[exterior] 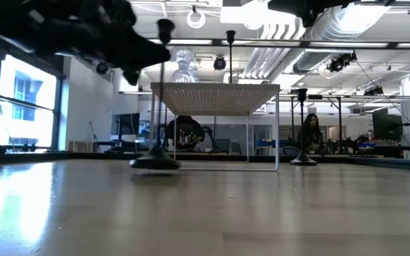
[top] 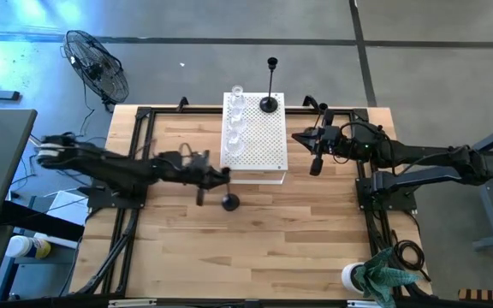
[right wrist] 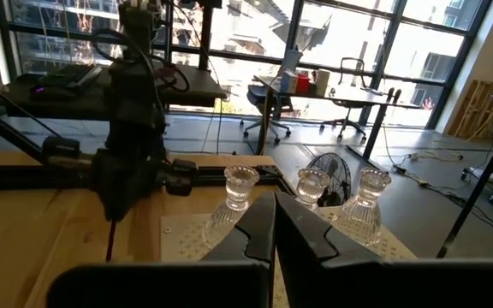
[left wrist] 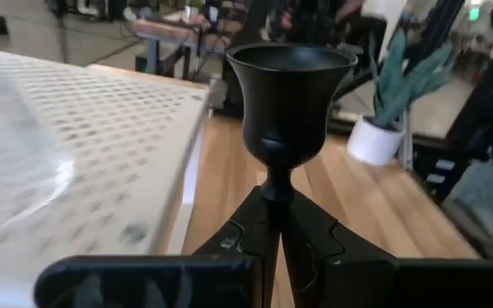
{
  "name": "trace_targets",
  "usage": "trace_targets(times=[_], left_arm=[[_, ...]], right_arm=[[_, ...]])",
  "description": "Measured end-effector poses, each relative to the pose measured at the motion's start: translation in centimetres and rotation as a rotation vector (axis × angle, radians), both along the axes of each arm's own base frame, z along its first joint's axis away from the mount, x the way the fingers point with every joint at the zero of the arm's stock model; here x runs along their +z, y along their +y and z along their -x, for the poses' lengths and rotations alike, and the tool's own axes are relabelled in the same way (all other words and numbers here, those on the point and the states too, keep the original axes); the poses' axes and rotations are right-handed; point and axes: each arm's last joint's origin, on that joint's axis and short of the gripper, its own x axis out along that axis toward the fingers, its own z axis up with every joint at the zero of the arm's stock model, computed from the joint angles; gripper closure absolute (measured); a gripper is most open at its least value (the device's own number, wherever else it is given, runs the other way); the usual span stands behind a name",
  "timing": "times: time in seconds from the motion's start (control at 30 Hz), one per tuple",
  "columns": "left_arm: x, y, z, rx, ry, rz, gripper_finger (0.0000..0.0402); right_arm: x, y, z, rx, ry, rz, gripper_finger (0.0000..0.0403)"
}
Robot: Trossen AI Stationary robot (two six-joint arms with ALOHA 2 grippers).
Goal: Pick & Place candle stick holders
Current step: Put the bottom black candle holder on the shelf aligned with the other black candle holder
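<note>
A tall black candle stick holder, with a cup (left wrist: 289,85) on top and a round domed base (top: 230,202), stands upright by the near left corner of the white perforated board (top: 259,141). My left gripper (top: 224,176) is shut on its stem. A second tall black holder (top: 269,103) stands by its base on the board's far right corner. Several clear glass holders (top: 235,120) stand in a row along the board's left side and also show in the right wrist view (right wrist: 312,186). My right gripper (top: 316,162) hangs shut and empty to the right of the board. My left gripper pinches the holder's thin stem (left wrist: 275,186) just below the cup, between its two fingers (left wrist: 251,231). The fingers come level from the table's left and lie across the stem. The holder stands upright; I cannot tell whether its base (exterior: 155,162) rests on the table or hangs just above it.
The board is a raised platform on thin legs (exterior: 276,128) at the table's far middle. A fan (top: 98,65) stands off the far left corner, and a potted plant (top: 382,275) at the near right. Bare wood lies across the near half of the table (top: 246,257).
</note>
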Motion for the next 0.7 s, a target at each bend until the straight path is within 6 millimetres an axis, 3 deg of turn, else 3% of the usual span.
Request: trace_targets(times=[0.3, 0.53, 0.7], left_arm=[[1.9, -1.3, -7.1, -0.056, -0.007, -0.086, 0.0388], [0.7, -0.8, -10.2, 0.004, 0.050, -0.138, 0.0388], [0.5, -0.5, -11.0, 0.023, 0.046, -0.138, 0.0388]], right_arm=[[0.0, 0.0, 0.0, 0.000, 0.004, -0.001, 0.0402], [-0.1, 0.0, 0.0, 0.000, 0.008, 0.001, 0.0402], [-0.1, 0.0, 0.0, 0.001, 0.015, 0.000, 0.0401]])
